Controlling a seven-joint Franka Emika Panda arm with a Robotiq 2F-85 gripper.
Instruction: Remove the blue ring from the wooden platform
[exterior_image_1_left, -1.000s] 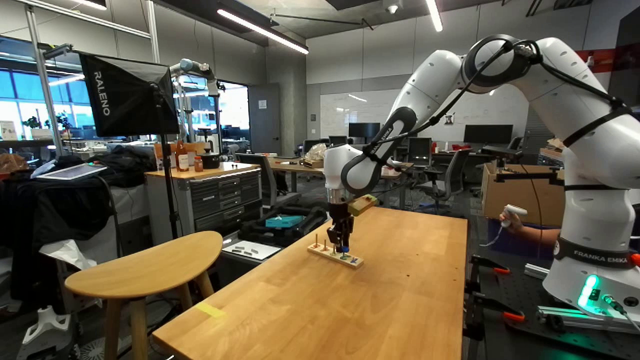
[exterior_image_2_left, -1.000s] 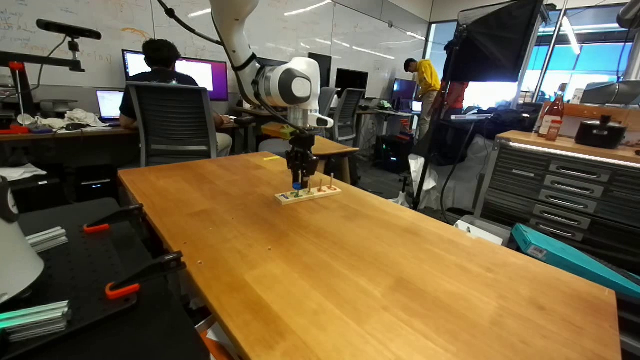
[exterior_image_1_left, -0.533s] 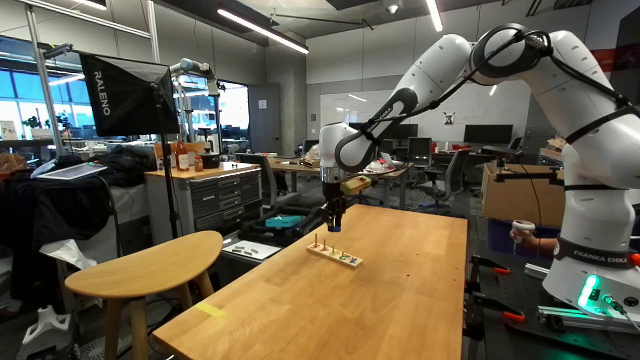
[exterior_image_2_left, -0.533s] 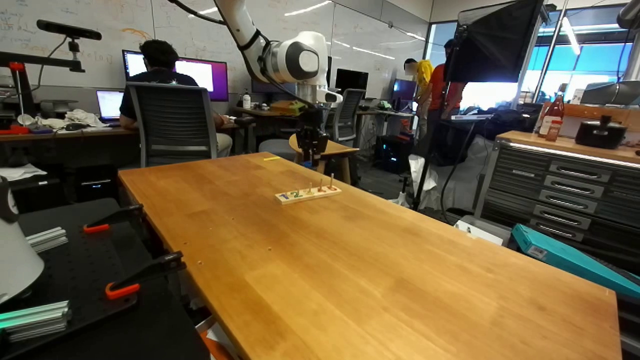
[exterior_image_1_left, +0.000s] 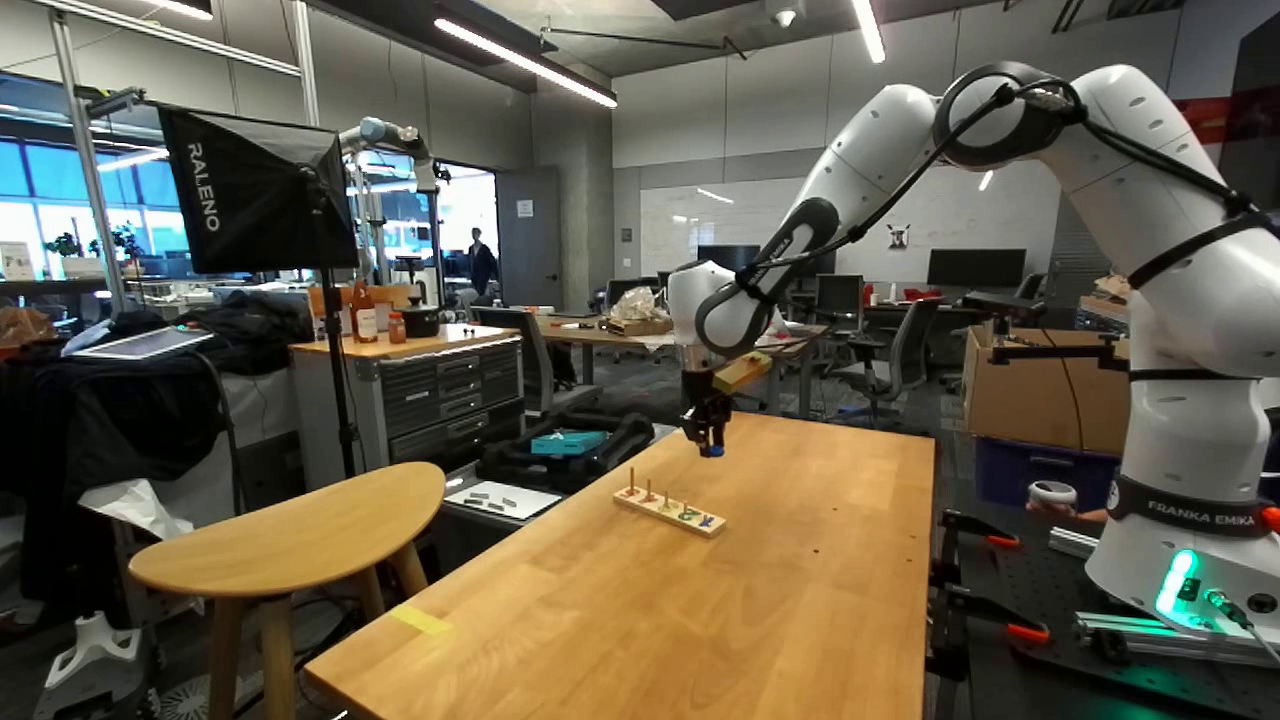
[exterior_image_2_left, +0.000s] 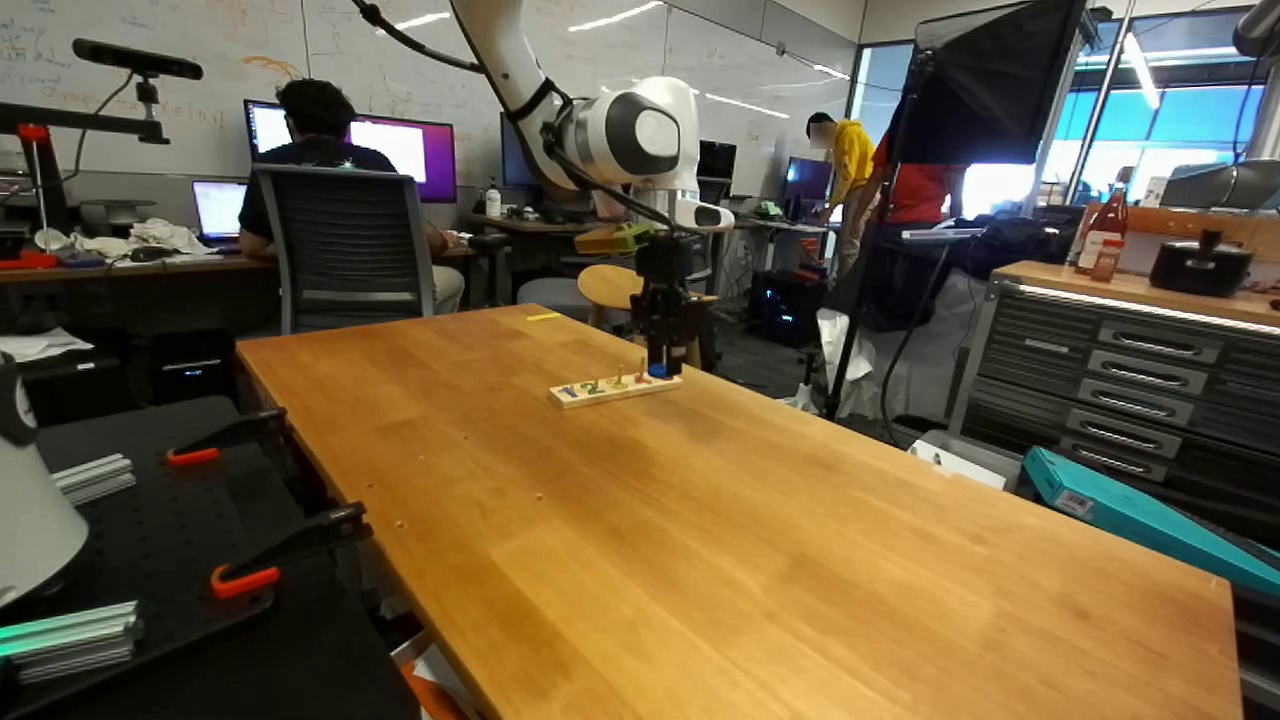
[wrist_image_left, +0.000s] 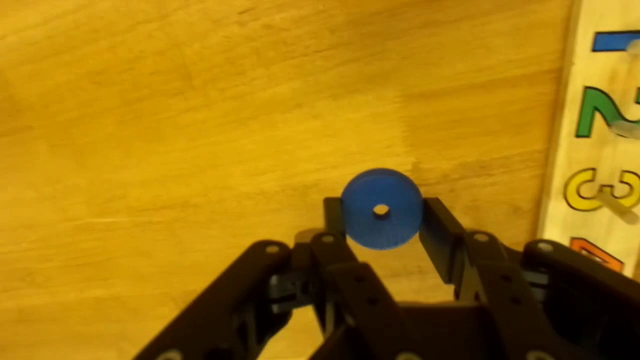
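Note:
The wooden platform (exterior_image_1_left: 655, 508) lies on the table with upright pegs and coloured numbers; it also shows in an exterior view (exterior_image_2_left: 600, 399) and at the right edge of the wrist view (wrist_image_left: 557, 200). My gripper (exterior_image_1_left: 711, 438) is shut on the blue ring (exterior_image_1_left: 712, 452). In the wrist view the fingertips (wrist_image_left: 382, 215) press on both sides of the blue ring (wrist_image_left: 359, 220), and table wood shows through its hole. The ring is off the pegs, held above the table beside the platform. In an exterior view the gripper (exterior_image_2_left: 667, 352) and ring (exterior_image_2_left: 658, 371) cover the platform's end.
The wooden table (exterior_image_1_left: 800, 600) extends around the platform. A wooden stool (exterior_image_1_left: 290, 530) stands by the table's edge. Black clamps with orange tips (exterior_image_2_left: 245, 582) sit along the table edge at the robot base. A black case with a teal box (exterior_image_1_left: 568, 443) is beyond the table.
One second ago the gripper held the ring low at the platform's pegs. It lifted the ring clear, then moved sideways away from the platform and somewhat lower. The platform stayed in place.

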